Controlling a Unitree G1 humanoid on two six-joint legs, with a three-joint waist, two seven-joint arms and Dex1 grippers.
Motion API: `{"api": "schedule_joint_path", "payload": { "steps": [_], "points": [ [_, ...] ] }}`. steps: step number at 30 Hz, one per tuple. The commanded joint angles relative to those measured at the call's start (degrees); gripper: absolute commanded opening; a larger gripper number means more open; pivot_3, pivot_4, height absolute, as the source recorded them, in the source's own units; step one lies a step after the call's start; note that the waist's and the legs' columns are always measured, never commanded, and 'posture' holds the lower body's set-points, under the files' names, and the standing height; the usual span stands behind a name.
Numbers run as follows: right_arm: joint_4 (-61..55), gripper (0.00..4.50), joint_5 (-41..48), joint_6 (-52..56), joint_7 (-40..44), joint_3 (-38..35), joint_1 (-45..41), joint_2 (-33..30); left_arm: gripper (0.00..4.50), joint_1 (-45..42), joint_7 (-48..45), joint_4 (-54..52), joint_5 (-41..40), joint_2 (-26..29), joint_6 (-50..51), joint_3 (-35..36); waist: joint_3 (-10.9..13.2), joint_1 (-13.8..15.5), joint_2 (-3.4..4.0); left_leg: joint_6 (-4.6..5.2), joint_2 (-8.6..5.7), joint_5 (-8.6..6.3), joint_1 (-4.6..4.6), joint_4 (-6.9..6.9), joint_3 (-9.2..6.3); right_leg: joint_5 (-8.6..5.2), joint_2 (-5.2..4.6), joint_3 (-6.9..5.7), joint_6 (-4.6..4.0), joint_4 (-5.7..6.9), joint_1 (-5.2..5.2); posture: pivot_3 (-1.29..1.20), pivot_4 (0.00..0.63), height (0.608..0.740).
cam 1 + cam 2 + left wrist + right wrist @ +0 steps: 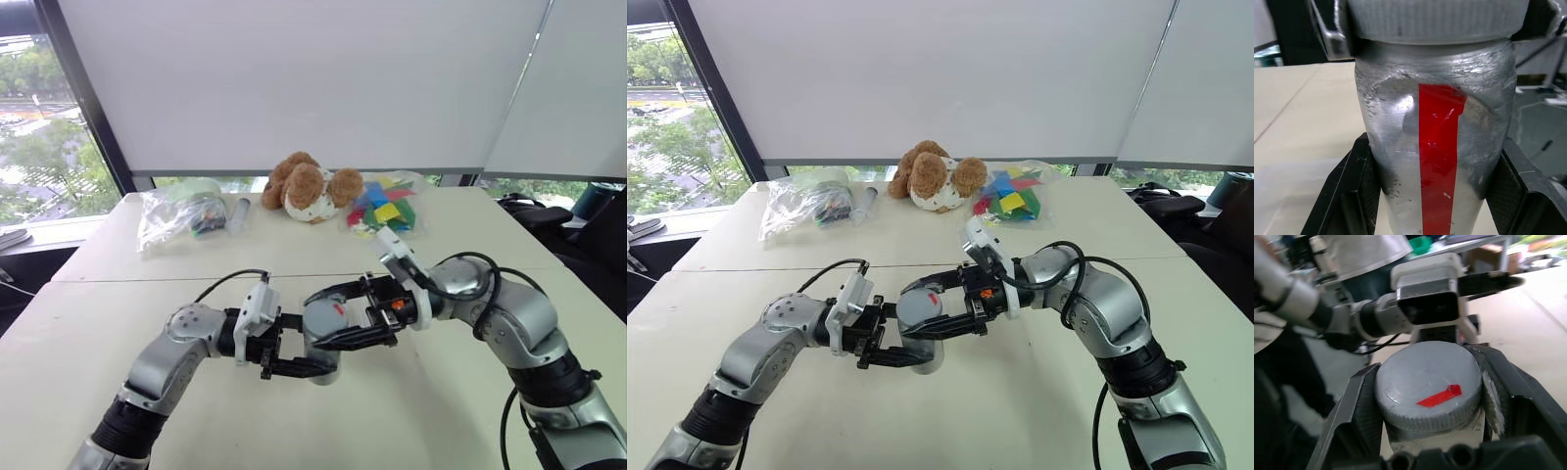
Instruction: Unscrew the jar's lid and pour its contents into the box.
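Light beige desk (118,323) with a seam running across its middle. At the far edge, centre: brown and white plush bear (306,186), lying on its side. Just beside it toward the robot's right: clear bag of coloured pieces (385,208), red, yellow, green and blue visible through the plastic. Toward the robot's left, a little apart from the bear: crumpled clear plastic bag (181,211) holding a pale green roll and small dark items; contents otherwise unclear. Grey cylindrical item (238,214) lying just beside that bag. Behind the desk: lowered white window blinds (313,78).
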Motion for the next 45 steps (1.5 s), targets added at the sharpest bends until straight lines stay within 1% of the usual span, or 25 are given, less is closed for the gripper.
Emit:
{"api": "schedule_joint_path", "payload": {
  "steps": [1,2,3,5,6,10,14,18,21,26,31,38,45],
  "points": [
    [-0.68,2.38,2.04,-1.52,3.86,-0.26,-1.24,0.85,2.22,-0.83,-2.52,-2.58,-1.58,-0.57,-1.39,-0.71,0.00,0.00,0.00,0.00,0.00,0.00,0.00,0.00,0.00,0.00,0.00,0.00,0.01,0.00,0.00,0.00,0.150,0.740],
    [-0.96,2.88,2.52,-0.40,4.00,-0.44,-0.95,0.38,2.22,-0.70,-2.19,-2.53,-1.44,-0.71,-1.47,-0.40,0.00,0.02,0.00,0.00,0.00,0.00,0.00,0.00,0.00,0.01,0.00,0.00,0.02,0.01,0.00,0.00,0.150,0.740],
    [-1.03,3.42,2.56,-1.39,2.86,-1.57,-0.36,1.29,2.22,-0.51,-1.84,-2.57,-1.36,-0.77,-1.50,-0.04,0.00,0.02,0.00,0.00,0.00,0.00,0.00,0.00,0.00,0.01,0.00,0.00,0.02,0.01,0.00,0.00,0.150,0.740],
    [-1.63,4.27,2.75,-2.35,1.31,-3.11,0.69,1.90,2.22,0.11,-1.10,-2.83,-1.23,-0.83,-1.59,0.70,0.00,0.02,0.00,0.00,0.00,0.00,0.00,0.01,0.00,0.02,0.00,0.00,0.03,0.01,0.00,0.00,0.150,0.740],
    [-1.78,4.47,2.74,-3.44,0.23,-4.15,1.27,2.52,2.22,0.46,-0.68,-2.94,-1.21,-0.81,-1.66,1.10,0.00,0.05,0.00,0.00,0.00,0.00,0.00,0.01,-0.01,0.02,0.00,0.00,0.03,0.02,0.00,0.00,0.150,0.740],
    [-2.82,4.47,3.81,-2.66,-2.41,-7.64,4.12,1.18,2.22,2.60,1.93,-2.16,-0.56,0.04,-2.02,3.79,0.00,0.17,0.00,0.00,0.00,0.00,0.00,0.01,-0.01,0.02,-0.01,0.00,0.04,0.01,0.00,0.00,0.150,0.740],
    [-4.09,4.47,3.12,-3.37,-7.04,-9.28,5.83,2.48,2.22,3.80,5.97,0.07,1.99,-0.47,-4.24,5.04,0.00,0.17,0.00,0.00,0.00,0.00,0.01,0.02,0.00,0.02,-0.01,0.01,0.03,0.02,0.00,0.00,0.150,0.740],
    [-6.27,4.47,0.93,-3.50,-11.81,-6.39,6.01,4.92,2.22,3.01,9.92,1.85,3.58,-2.26,-5.11,4.82,0.00,0.08,0.00,0.00,0.00,0.00,0.02,0.01,-0.01,0.03,-0.01,0.00,0.04,0.03,0.00,0.00,0.150,0.740],
    [-5.62,4.47,-2.32,-4.02,-15.26,-3.91,5.03,6.71,2.22,2.82,10.87,1.56,3.96,-2.88,-4.81,3.98,0.00,0.07,0.00,0.00,0.00,0.00,0.02,0.01,-0.01,0.03,0.00,0.00,0.06,0.04,0.00,0.00,0.150,0.740],
    [-3.05,4.47,-6.83,-5.29,-18.12,-1.12,3.80,8.37,2.22,2.59,11.05,1.26,4.06,-3.24,-4.49,3.23,0.00,0.10,0.00,0.00,0.00,0.00,0.01,0.02,0.00,0.03,-0.01,0.00,0.05,0.04,0.00,0.00,0.150,0.740],
    [-0.90,4.47,-9.21,-5.81,-19.21,-0.62,2.93,9.04,2.22,2.13,11.25,1.47,4.32,-3.37,-4.48,2.88,0.00,0.11,0.00,0.00,0.00,0.00,0.01,0.01,0.00,0.03,-0.01,0.00,0.05,0.04,0.00,0.00,0.150,0.740],
    [-2.20,4.47,-8.17,-5.42,-18.86,-1.54,3.40,8.89,2.22,2.43,11.27,1.54,4.49,-3.19,-4.61,3.07,0.00,0.08,0.00,0.00,0.00,0.00,0.01,0.01,0.00,0.03,-0.01,0.00,0.05,0.04,0.00,0.00,0.150,0.740],
    [-0.12,4.47,-8.42,-5.72,-18.55,-2.95,2.68,7.79,2.22,3.28,9.84,0.82,3.85,-2.56,-4.67,3.05,0.00,0.08,0.00,0.00,0.00,0.00,0.01,0.01,-0.01,0.03,0.00,0.00,0.05,0.04,0.00,0.00,0.150,0.740]
  ]
}}
